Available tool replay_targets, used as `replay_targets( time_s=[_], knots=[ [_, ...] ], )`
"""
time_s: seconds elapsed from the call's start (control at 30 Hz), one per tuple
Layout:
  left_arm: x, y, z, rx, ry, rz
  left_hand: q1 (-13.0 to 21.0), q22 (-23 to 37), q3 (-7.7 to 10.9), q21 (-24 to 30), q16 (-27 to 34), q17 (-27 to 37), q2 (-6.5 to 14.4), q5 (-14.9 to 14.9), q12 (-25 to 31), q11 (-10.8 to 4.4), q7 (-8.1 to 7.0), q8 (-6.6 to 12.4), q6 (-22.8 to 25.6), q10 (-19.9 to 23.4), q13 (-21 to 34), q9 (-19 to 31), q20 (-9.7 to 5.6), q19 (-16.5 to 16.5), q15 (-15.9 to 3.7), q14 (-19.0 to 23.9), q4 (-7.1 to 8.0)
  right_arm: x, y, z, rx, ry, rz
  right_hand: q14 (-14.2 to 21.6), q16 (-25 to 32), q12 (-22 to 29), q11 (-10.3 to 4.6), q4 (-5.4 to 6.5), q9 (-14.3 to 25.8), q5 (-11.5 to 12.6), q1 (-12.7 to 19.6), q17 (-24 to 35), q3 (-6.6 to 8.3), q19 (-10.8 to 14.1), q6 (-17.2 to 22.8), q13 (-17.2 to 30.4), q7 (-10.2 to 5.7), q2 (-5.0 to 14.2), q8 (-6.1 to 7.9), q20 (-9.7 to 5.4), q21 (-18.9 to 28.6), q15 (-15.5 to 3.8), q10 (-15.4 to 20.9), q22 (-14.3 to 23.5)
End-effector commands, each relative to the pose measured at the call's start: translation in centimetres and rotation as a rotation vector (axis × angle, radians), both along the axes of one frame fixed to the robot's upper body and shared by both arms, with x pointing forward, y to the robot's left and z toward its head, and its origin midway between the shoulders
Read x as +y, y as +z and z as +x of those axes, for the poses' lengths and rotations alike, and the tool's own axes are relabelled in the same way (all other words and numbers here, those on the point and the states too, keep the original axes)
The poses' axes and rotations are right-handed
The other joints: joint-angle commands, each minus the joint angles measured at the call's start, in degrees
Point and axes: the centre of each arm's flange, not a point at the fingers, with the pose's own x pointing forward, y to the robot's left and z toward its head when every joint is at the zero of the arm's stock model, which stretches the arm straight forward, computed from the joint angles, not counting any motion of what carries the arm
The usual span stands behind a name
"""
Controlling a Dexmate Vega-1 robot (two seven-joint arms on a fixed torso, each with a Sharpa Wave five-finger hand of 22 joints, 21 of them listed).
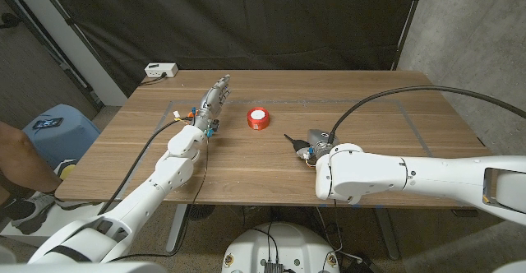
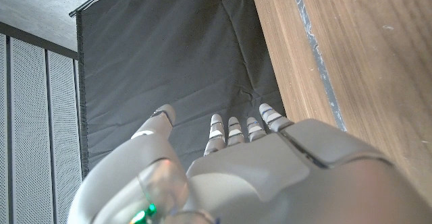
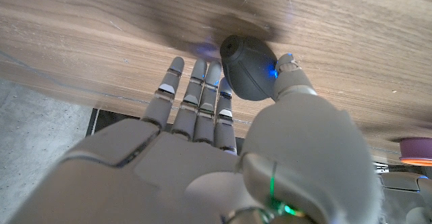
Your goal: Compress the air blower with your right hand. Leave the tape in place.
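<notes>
Presently my right hand [image 3: 223, 126] is at the dark grey rubber bulb of the air blower [image 3: 248, 67], which lies on its side on the brown wooden table [image 1: 386, 133], toward my right of the table's middle. In the right wrist view the fingers [image 3: 196, 96] are extended, close together, alongside the bulb, and the thumb [image 3: 291, 75] stands on the bulb's other side, apparently touching it. The bulb sits in the gap between thumb and fingers, but I judge it not yet compressed: its outline is still full and round, and the fingers have not curled around it. In the head view the blower's thin black nozzle [image 1: 290, 139] points away from my right hand toward the table's middle, so the long axis runs roughly across the table, with the bulb end nearest my palm. That is the relation the coming squeeze depends on: thumb and fingers must close across the bulb's width, not along the nozzle line. The round red roll of tape [image 1: 258, 117] lies well apart from the blower, farther from me and nearer the centre, between my two hands; it needs no contact. My left hand [image 1: 212, 100] is stretched out beyond the tape's side, fingers straight and holding nothing, and it is plainly the farther hand from the blower.
</notes>
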Motion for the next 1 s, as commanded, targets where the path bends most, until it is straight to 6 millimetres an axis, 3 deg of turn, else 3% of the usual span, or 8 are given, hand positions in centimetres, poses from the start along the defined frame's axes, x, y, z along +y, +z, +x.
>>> replay_targets(
  time_s=[0.03, 1.0],
  knots=[
    [-0.28, -0.63, -0.32, 0.008, 0.005, -0.005, 0.2, 0.27, 0.0, -0.13, 0.24, 0.15, 0.3, 0.18, 0.12, 0.16, -0.06, -0.13, 0.49, 0.15, 0.18, 0.21, 0.26, 0.15, 0.22, 0.24, -0.22, 0.03, 0.11, -0.15, -0.007, 0.007, -0.012, 1.05, 0.59, 0.68, -0.2, 0.08, 0.3, -0.05, 0.89, 0.56, 0.17, 0.8, 1.5, 0.51, 0.32, 0.0, 0.73, -0.19, 0.52, -0.19, 0.82, 0.24],
    [-0.96, -1.11, -0.8, 0.015, -0.001, 0.002, 0.17, 0.27, 0.04, -0.15, 0.24, 0.15, 0.3, 0.19, 0.17, 0.17, -0.03, -0.14, 0.59, 0.4, 0.18, 0.21, 0.26, 0.13, 0.22, 0.3, -0.24, -0.63, -0.2, -0.39, -0.04, -0.007, 0.009, 4.67, 2.66, 4.04, -2.15, 0.16, 1.35, -0.1, 2.97, 2.46, 0.12, 3.43, 6.01, 2.26, -1.83, -0.28, 2.02, -2.08, 1.03, -2.91, 4.48, 0.29]
  ],
)
